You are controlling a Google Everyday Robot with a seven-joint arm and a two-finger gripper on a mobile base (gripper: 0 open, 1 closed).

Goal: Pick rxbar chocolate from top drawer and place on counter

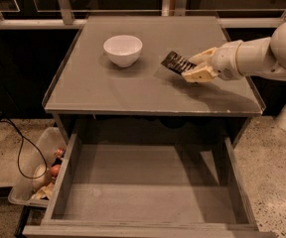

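The rxbar chocolate (176,62) is a flat black bar with white lettering, tilted just above the counter (133,83) right of centre. My gripper (195,67) reaches in from the right and is opening at the bar's right end. The top drawer (148,192) is pulled open below the counter, and its grey bottom is bare.
A white bowl (122,50) stands on the counter, left of the bar. A clear plastic bin (38,175) of small items sits on the floor left of the drawer, with a black cable (19,148) beside it. A railing runs behind the counter.
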